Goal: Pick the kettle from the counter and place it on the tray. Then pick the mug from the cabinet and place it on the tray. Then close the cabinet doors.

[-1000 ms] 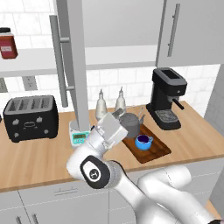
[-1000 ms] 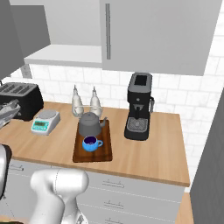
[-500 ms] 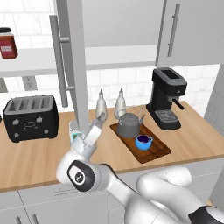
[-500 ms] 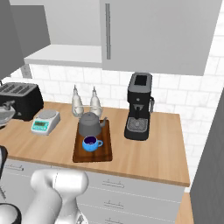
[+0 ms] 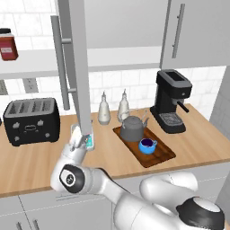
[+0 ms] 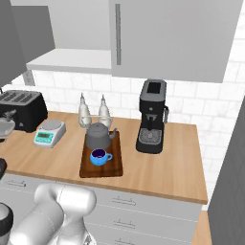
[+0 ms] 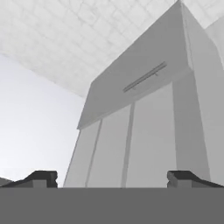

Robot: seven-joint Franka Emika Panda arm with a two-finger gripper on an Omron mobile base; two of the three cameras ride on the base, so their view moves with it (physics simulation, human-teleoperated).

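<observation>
The arm had swung left from the tray toward the open cabinet door. The gripper's fingers stood wide apart, empty. With kettle and mug on the tray, closing doors remained.

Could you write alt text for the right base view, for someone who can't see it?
A dark kettle and a blue mug sit on a wooden tray on a kitchen counter. Two pale bottles stand behind the tray, a black coffee machine to its right, and a scale and toaster to its left.

Glossy white rounded arm segments with dark round joint caps.
</observation>
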